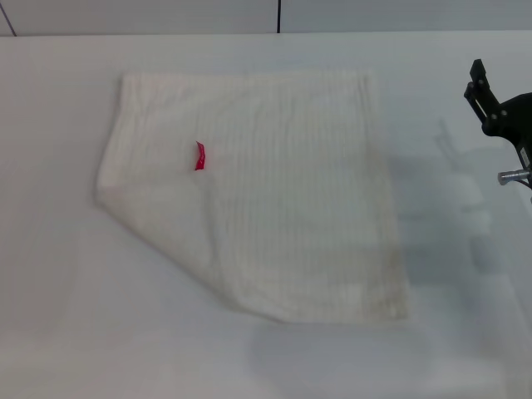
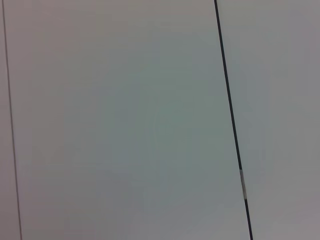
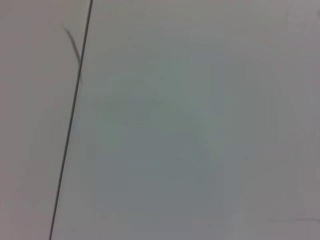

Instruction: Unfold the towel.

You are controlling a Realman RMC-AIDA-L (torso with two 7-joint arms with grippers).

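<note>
White ribbed towel (image 1: 258, 195) flat on table, one corner folded over, red tag showing.

- The bench (image 1: 66, 332) is bare white surface on the robot's left of the towel (image 1: 258, 191), so a pincer could come in from that side with nothing in the way.
- Same along the near edge, open strip in front of the towel's lower corner.
- Far side has only a thin band of bench before the wall.
- On the robot's right, the right pincer (image 1: 490, 100) hangs at the edge of the head view, well apart from the towel; it's the only thing standing on that side.
- Towel itself lies flat and low, one corner folded over.
- Both wrist views show just plain surface with a dark seam.
</note>
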